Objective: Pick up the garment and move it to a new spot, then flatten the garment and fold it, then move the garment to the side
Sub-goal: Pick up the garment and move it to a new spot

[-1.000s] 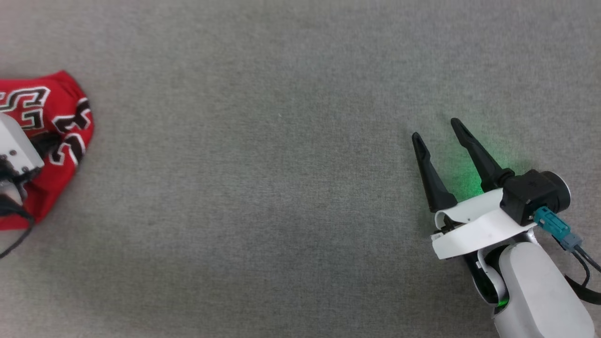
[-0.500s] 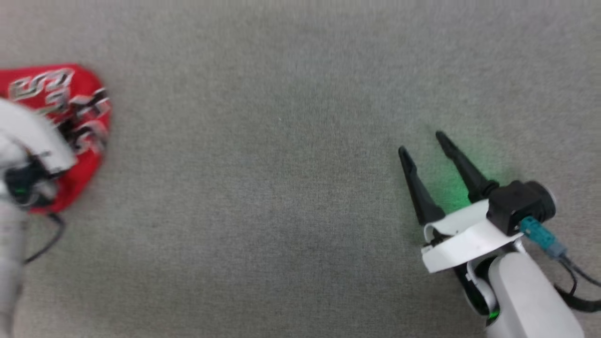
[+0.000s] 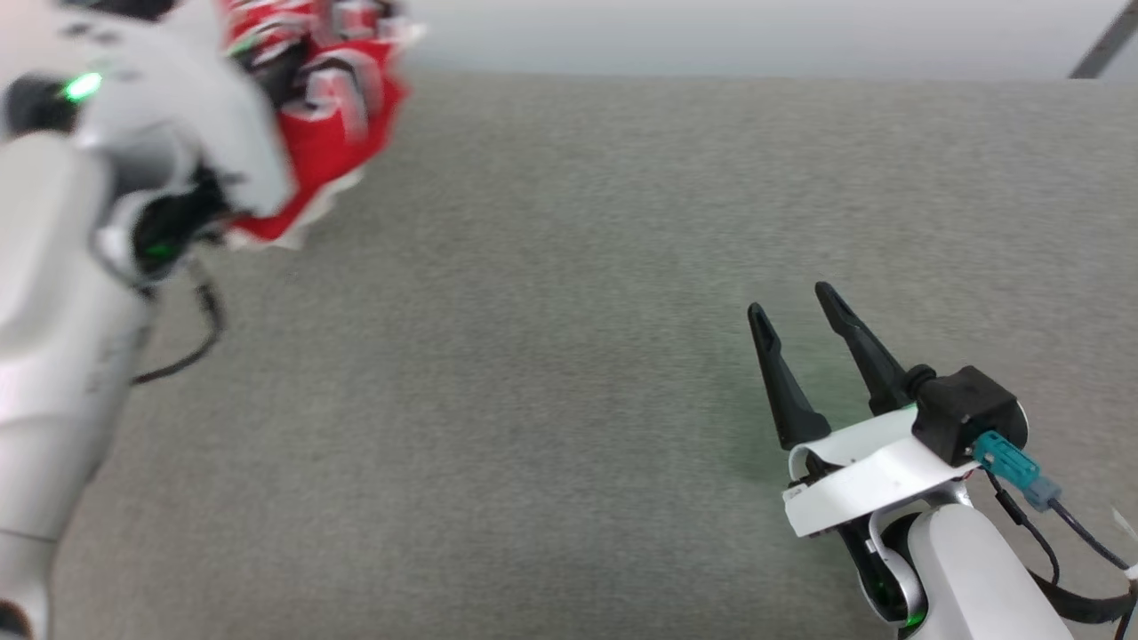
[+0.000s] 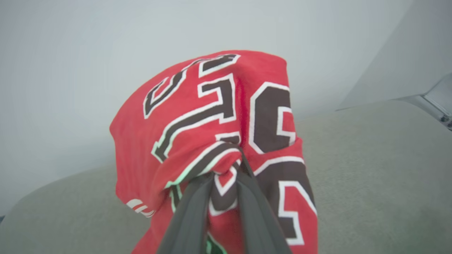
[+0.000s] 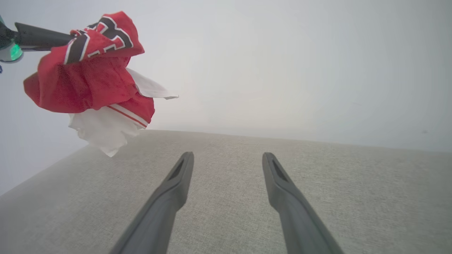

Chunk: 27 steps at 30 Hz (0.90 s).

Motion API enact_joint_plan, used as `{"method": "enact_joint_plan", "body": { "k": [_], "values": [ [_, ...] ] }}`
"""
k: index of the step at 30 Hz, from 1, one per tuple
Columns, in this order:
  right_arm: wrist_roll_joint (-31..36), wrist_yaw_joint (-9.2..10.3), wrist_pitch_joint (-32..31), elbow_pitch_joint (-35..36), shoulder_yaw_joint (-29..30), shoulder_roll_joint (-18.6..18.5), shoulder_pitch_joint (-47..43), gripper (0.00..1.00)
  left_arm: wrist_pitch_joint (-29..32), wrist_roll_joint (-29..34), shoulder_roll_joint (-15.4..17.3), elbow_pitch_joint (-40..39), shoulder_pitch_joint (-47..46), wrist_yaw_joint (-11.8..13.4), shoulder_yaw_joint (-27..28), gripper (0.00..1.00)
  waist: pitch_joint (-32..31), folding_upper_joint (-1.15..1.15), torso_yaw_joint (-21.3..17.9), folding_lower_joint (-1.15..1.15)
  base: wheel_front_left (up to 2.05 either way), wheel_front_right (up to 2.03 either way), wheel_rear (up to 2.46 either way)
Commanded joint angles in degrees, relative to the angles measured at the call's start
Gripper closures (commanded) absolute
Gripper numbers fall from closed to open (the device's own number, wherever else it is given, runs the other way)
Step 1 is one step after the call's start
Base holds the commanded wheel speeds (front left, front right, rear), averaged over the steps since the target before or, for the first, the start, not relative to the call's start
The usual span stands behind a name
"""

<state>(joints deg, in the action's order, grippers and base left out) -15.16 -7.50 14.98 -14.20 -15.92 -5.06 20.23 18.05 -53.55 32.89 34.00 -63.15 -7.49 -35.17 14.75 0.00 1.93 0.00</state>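
- head view: a plain grey fabric surface (image 3: 551, 373) stretches across the frame, with a pale wall along the top edge
- upper left of the frame: the garment (image 3: 342, 133), a red jersey with black, white-edged lettering, is bunched up and blurred at the end of the white left arm (image 3: 53, 293); a white inner layer peeks out under its lower edge
- left wrist view, bottom centre: the left gripper (image 4: 224, 173) has its two dark fingers pinched together on a fold of the printed red cloth, which drapes over and around them
- right wrist view, upper left of the frame: the garment hangs in a loose bundle and looks lifted clear of the surface, with red-and-white striped trim and white lining dangling at its bottom
- lower right of the head view: the right gripper (image 3: 789, 298) sits low over the surface, fingers pointing up the frame and spread apart with nothing between them, well apart from the garment
- a teal connector (image 3: 996, 453) with a dark cable sits beside the right gripper's base
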Motion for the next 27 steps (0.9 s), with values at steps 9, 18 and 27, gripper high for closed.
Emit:
{"method": "enact_joint_plan", "body": {
  "k": [9, 18, 27],
  "values": [
    [-1.15, 0.01, 0.17, 3.05, 5.22, 1.56, -1.27, 0.0, -2.28, -0.67, -5.62, -14.95, -7.52, 0.02, -16.12, 1.0, 3.12, 0.0, -10.77, 0.0, 0.0, 0.0, 0.0],
    [-2.94, 0.01, 0.17, 5.06, 9.51, 2.18, -0.82, 0.0, -10.48, -5.32, -9.25, -13.89, -6.93, 0.05, -32.26, 1.0, 7.05, 0.0, -17.57, 0.0, 0.0, 0.0, 0.0],
    [-6.67, 0.01, 0.18, 5.82, 9.56, 2.21, -0.64, 0.0, -5.25, -10.15, -4.62, -11.76, -5.25, 0.05, -38.14, 1.0, 9.27, 0.0, -22.35, 0.0, 0.0, 0.0, 0.0]
  ]
}}
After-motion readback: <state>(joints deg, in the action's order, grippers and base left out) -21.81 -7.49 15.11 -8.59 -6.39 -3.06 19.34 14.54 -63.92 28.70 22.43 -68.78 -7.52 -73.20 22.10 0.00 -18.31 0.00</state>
